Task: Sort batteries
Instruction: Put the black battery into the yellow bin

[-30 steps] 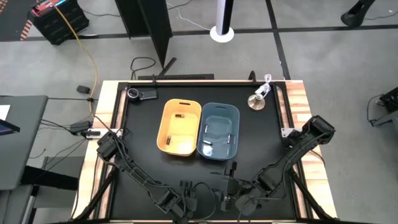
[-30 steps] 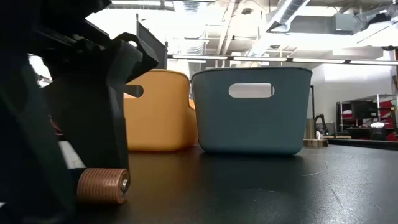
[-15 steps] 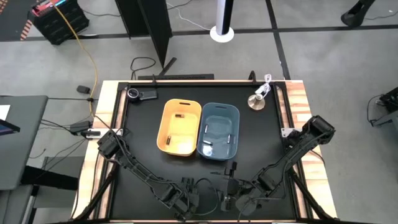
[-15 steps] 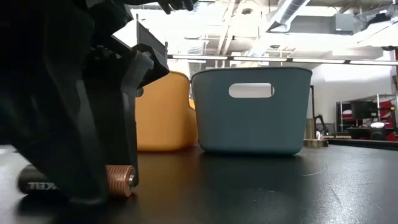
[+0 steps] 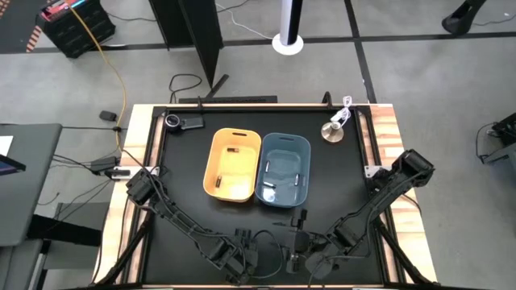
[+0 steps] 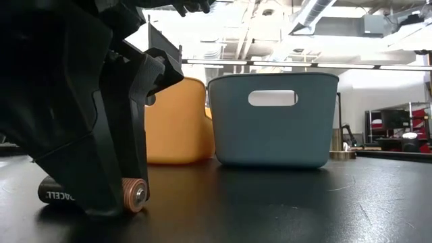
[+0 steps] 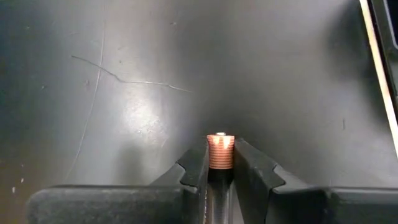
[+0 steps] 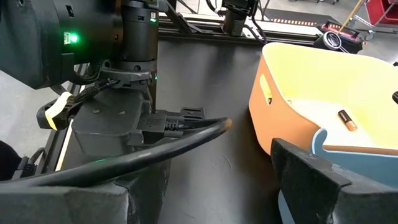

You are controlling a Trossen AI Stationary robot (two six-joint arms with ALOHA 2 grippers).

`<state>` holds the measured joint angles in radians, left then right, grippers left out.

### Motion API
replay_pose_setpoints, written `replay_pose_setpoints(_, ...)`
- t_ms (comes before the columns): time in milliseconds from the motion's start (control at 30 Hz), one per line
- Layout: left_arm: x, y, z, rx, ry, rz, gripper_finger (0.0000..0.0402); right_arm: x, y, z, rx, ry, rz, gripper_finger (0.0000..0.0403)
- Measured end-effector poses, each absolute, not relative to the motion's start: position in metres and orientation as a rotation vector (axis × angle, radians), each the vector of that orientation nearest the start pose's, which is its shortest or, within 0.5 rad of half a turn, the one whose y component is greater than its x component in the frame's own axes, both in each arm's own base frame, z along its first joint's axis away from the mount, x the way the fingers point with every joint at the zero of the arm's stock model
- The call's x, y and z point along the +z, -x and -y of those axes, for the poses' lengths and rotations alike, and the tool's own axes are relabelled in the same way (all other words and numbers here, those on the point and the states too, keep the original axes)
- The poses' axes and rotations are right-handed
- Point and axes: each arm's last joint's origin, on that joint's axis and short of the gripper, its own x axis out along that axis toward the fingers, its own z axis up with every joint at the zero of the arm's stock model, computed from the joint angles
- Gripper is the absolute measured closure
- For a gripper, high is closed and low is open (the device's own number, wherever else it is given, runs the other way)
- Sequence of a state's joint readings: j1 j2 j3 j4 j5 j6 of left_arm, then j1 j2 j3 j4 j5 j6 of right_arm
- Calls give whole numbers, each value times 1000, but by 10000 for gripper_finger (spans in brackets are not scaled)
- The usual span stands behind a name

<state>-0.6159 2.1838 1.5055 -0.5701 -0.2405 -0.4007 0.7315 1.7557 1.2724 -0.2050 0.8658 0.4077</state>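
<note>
My left gripper (image 5: 234, 256) sits low at the table's near edge, shut on a dark battery with a ribbed copper end (image 7: 219, 152), also seen in the low view (image 6: 133, 196). My right gripper (image 5: 300, 227) waits open beside it, near the blue bin, holding nothing; its two fingers (image 8: 314, 180) stand wide apart. Other batteries lie on the floor of the yellow bin (image 5: 234, 151) and of the blue bin (image 5: 268, 190). My left gripper pinches the battery between its two fingers, just behind the copper end (image 7: 219, 163). The battery lies along the fingers, its copper end poking out past their tips. The fingers (image 6: 115, 162) slant down from above. The battery lies level, at the table top.
The yellow bin (image 5: 211, 165) and the blue bin (image 5: 307, 161) stand side by side mid-table. A black round-lensed gadget (image 5: 174, 122) and a metal disc with a white cord (image 5: 331, 131) lie near the far edge. Cables trail between the arms at the near edge.
My left gripper has moved toward the table's right along the near edge and sunk lower, carrying the battery with it. In the low view the battery's dark body has come into sight behind the finger.
</note>
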Motion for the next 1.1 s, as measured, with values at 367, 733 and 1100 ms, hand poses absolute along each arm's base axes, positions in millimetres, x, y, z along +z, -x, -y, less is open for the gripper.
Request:
replay_pose_setpoints(367,137,-347,236,-66,-200,-1210,349,248,-298,-238,-207,136,-435,111)
replay_pose_setpoints(733,144,-338,229,-29,-242,-1281,349,249,-298,-237,-204,166,-444,111)
replay_pose_setpoints(1100,174,-323,216,30,-300,-1309,349,247,-297,-235,-229,189,-453,111)
